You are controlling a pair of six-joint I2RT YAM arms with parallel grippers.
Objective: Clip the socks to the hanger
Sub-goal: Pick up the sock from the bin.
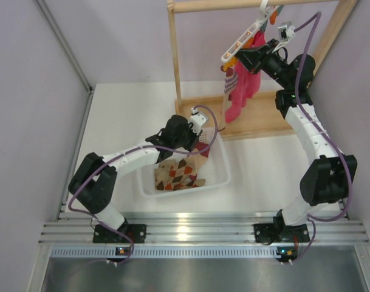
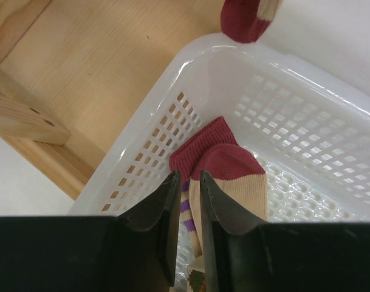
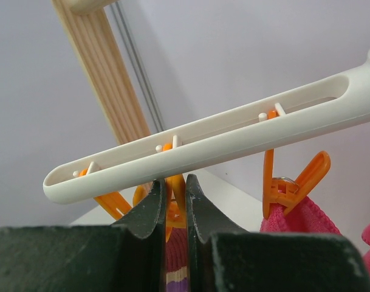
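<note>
In the left wrist view a beige sock (image 2: pixel 233 182) with a maroon toe and purple stripes lies in the white basket (image 2: pixel 191 58). My left gripper (image 2: pixel 189 176) is down in the basket with its jaws part open around that sock's edge. Argyle socks (image 1: pixel 181 173) lie in the basket (image 1: pixel 224 176) beside my left gripper (image 1: pixel 200 131). The white hanger (image 3: pixel 233 137) hangs tilted from the rack's top bar. My right gripper (image 3: pixel 174 180) is shut on an orange clip (image 3: pixel 177 190) under the hanger bar, and a striped sock (image 3: pixel 175 277) hangs below that clip. Socks (image 1: pixel 232 82) hang from the hanger (image 1: pixel 248 33) by my right gripper (image 1: pixel 240 58).
A tall wooden rack (image 1: pixel 172 42) with a flat wooden base (image 1: pixel 257 118) stands behind the basket. A pink cloth (image 3: pixel 300 216) hangs from another orange clip (image 3: pixel 288 182). The maroon toe of a hanging sock (image 2: pixel 242 18) dangles over the basket's far rim. Grey walls close both sides.
</note>
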